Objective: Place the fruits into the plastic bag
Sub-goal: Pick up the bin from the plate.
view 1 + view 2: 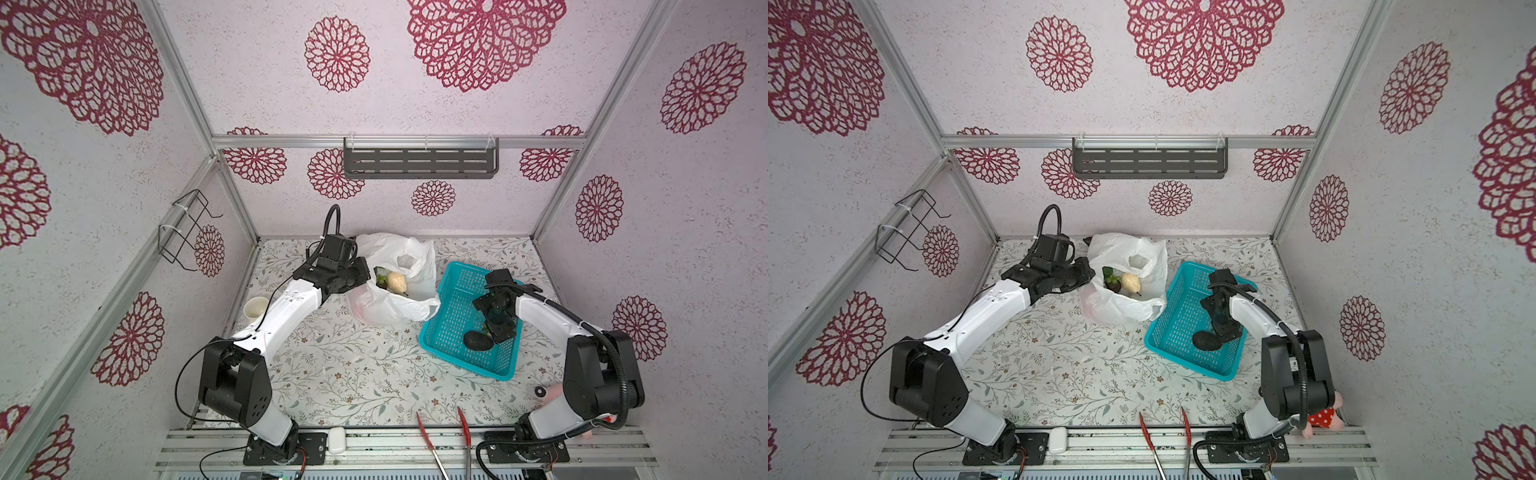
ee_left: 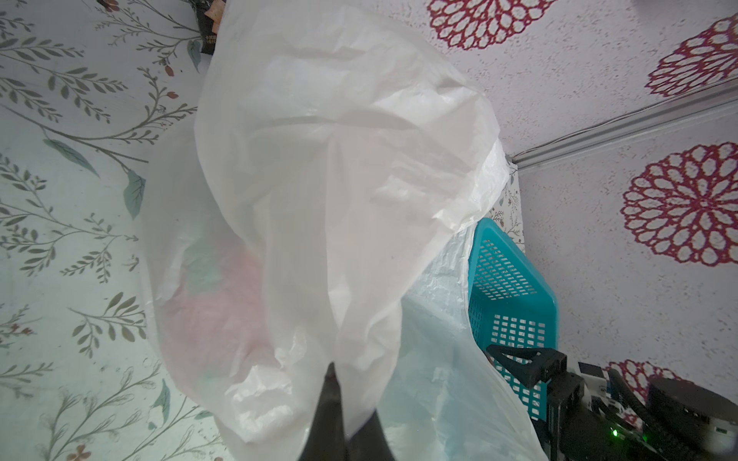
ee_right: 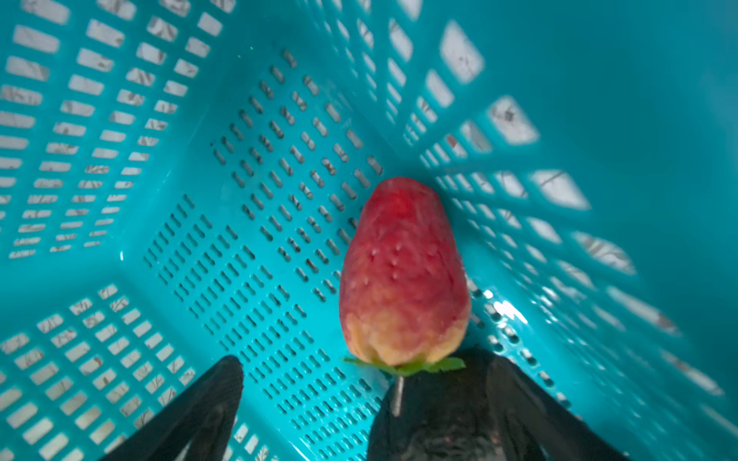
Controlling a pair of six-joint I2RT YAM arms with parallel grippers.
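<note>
Left arm [image 1: 286,311] reaches toward upper centre of frame; left end effector [image 1: 360,274] pinched closed on left rim of plastic bag [image 1: 390,309]; bag mouth faces up, pale pear-like fruit [image 1: 397,282] inside. Right arm [image 1: 540,311] bent, dipping into teal basket [image 1: 453,291] right of centre; right end effector [image 3: 359,359] spread wide, gripping nothing; strawberry [image 3: 403,275] on basket floor just ahead of fingers; avocado [image 1: 478,340] beside it.

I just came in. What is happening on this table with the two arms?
The left gripper has its fingers shut on the edge of the plastic bag, holding its mouth open. A pale yellow fruit and a dark leafy fruit already lie inside. The right gripper is down in the teal basket with fingers open, next to the strawberry and the avocado, gripping neither.
</note>
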